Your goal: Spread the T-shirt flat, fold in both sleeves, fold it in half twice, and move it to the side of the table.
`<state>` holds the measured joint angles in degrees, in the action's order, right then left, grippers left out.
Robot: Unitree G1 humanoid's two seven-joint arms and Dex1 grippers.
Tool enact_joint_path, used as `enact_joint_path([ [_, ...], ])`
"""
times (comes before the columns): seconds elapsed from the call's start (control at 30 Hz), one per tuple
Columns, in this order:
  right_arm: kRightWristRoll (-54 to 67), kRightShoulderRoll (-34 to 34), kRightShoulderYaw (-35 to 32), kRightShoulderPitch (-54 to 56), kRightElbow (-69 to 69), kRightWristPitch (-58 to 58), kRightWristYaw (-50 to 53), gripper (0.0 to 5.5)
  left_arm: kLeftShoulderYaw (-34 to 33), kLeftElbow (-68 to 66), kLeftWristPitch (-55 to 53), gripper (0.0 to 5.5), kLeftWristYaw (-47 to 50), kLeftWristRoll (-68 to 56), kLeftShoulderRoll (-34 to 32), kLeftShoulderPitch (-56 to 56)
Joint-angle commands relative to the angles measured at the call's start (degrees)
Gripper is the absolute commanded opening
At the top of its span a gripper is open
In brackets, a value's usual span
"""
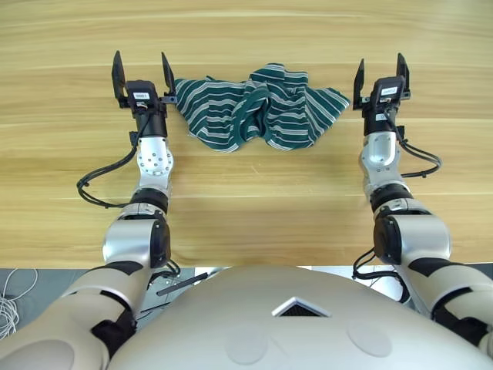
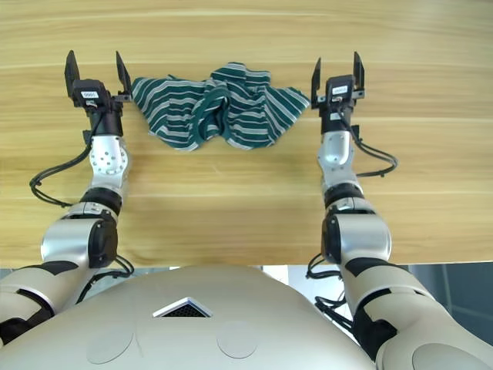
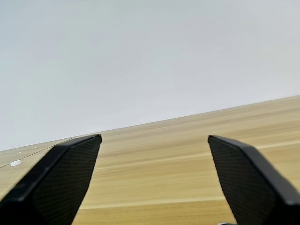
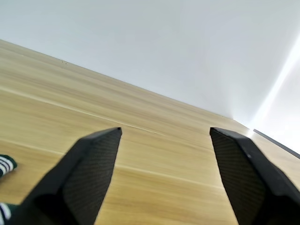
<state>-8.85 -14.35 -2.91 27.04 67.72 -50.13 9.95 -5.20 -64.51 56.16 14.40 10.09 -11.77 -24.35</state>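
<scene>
T-shirt [image 1: 258, 116]: dark green with white stripes, lying crumpled in a heap on the table, toward 12 o'clock from its middle; the collar band is twisted near the heap's centre.
Left end effector [image 1: 141, 60]: at the T-shirt's 9 o'clock, fingers spread wide apart with nothing between them; the inner finger is just beside the cloth's edge.
Right end effector [image 1: 380, 62]: at the T-shirt's 3 o'clock, fingers likewise apart and empty, just beside the cloth's pointed corner.
Table [image 1: 246, 223]: pale wood, grain running 9 to 3 o'clock.
</scene>
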Motion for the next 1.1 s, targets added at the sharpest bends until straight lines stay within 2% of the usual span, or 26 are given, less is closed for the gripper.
enact_joint_path([
  [0.03,0.16,-0.13,-0.28,0.04,0.05,0.03,0.09,3.48,0.34,-0.7,-0.82,4.21,0.33,0.26,-0.34,-0.4],
  [0.17,0.27,-0.18,-0.38,-0.06,-0.07,-0.17,0.01,3.46,0.49,-0.81,-0.97,3.7,0.37,0.19,-0.28,-0.57],
  [1.1,0.02,-0.17,-0.11,-0.34,-0.08,-0.92,-0.04,3.46,-1.02,-1.16,-1.27,3.7,-1.14,-2.5,0.15,-1.03],
])
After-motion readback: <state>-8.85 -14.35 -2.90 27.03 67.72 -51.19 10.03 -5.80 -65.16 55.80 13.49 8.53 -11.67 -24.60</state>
